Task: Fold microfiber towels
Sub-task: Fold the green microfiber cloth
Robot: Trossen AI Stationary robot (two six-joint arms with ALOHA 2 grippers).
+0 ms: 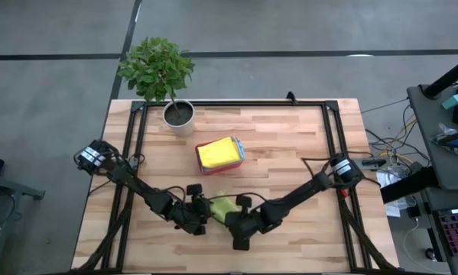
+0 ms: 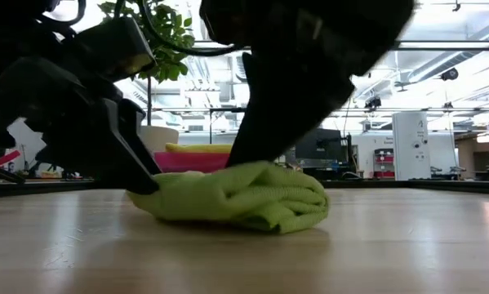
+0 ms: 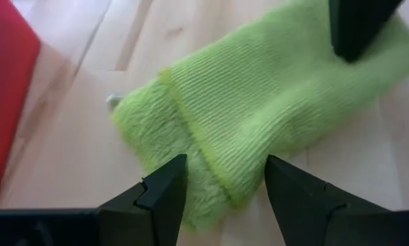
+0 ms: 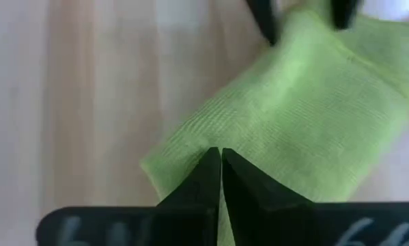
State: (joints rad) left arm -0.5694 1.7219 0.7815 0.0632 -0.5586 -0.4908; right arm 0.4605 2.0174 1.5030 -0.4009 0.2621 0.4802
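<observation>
A lime green microfiber towel lies folded in a long bundle on the wooden table, near its front edge. My left gripper is open at the towel's left end, one finger on each side of that end. My right gripper is shut, and its tips are over the towel's other end. A yellow towel lies in a pink tray at the table's middle. My left gripper stands astride the towel's folded left end, coming slanting down from the table's left; one finger meets the cloth's edge in the low view, but I cannot tell whether it holds anything. My right gripper has its shut fingertips against the top of the towel's right end, slanting down from the right. I see no cloth between the fingers. The towel lies bunched in thick folds on the table.
A potted plant stands at the table's far left. The pink tray shows behind the towel in the low view. Bare wood lies to the right of the tray and along the front edge.
</observation>
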